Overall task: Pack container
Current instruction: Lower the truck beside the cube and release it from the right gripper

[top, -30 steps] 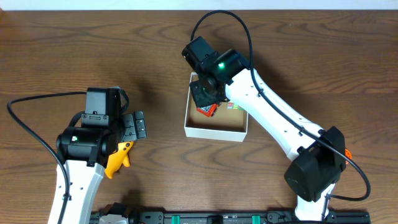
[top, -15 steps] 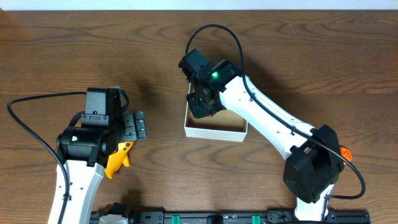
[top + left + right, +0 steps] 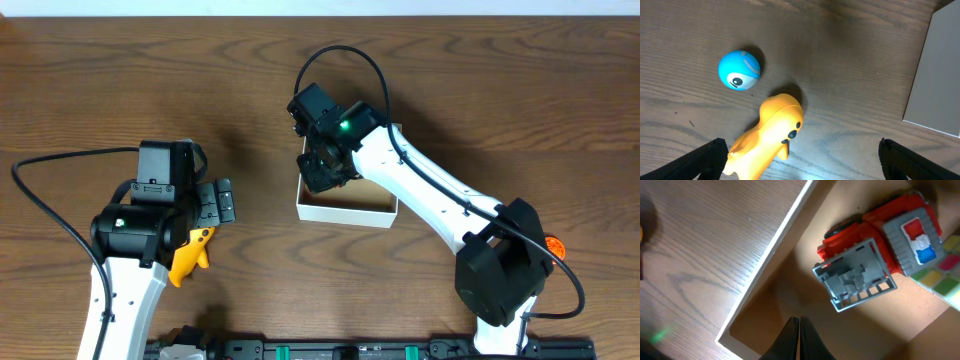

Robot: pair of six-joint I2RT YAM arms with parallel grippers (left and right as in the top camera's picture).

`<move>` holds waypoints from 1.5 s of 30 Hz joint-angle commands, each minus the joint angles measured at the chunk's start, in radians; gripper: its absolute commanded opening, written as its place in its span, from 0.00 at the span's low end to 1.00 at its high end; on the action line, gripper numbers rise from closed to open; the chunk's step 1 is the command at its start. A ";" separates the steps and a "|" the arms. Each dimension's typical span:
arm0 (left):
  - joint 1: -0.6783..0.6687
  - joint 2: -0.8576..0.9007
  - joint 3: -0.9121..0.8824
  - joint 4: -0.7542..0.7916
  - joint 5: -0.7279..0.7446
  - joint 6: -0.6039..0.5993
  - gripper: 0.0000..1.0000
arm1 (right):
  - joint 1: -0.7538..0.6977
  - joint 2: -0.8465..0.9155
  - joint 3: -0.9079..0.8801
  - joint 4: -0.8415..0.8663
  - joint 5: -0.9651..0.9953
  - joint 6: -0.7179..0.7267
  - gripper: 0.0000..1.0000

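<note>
The container (image 3: 345, 212) is a shallow white-walled box with a brown inside at mid-table; its rim shows in the right wrist view (image 3: 771, 250). Inside lies a red and grey toy truck (image 3: 875, 245) beside a multicoloured block (image 3: 942, 277). My right gripper (image 3: 797, 330) is shut and empty, over the box's inside, apart from the truck. My left gripper (image 3: 800, 160) is open above a yellow animal toy (image 3: 771, 137) lying on the table, with a blue ball (image 3: 739, 69) beyond it. The animal toy also shows overhead (image 3: 190, 256).
The right arm (image 3: 420, 190) reaches across the box from the lower right. The box's white side shows at the right edge of the left wrist view (image 3: 937, 75). Black cables loop over the wood table.
My right gripper has lowered a little over the box and shifted slightly left and back. The left arm has not moved.
</note>
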 commanded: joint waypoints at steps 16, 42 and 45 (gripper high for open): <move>0.003 -0.001 0.020 -0.008 -0.002 0.005 0.98 | 0.016 0.003 -0.122 0.148 -0.018 -0.025 0.03; 0.003 -0.001 0.020 -0.008 -0.002 0.006 0.98 | 0.014 0.003 -0.163 0.180 0.206 0.079 0.01; 0.003 -0.001 0.020 -0.008 -0.002 0.006 0.98 | 0.014 0.003 -0.163 0.163 0.253 0.121 0.01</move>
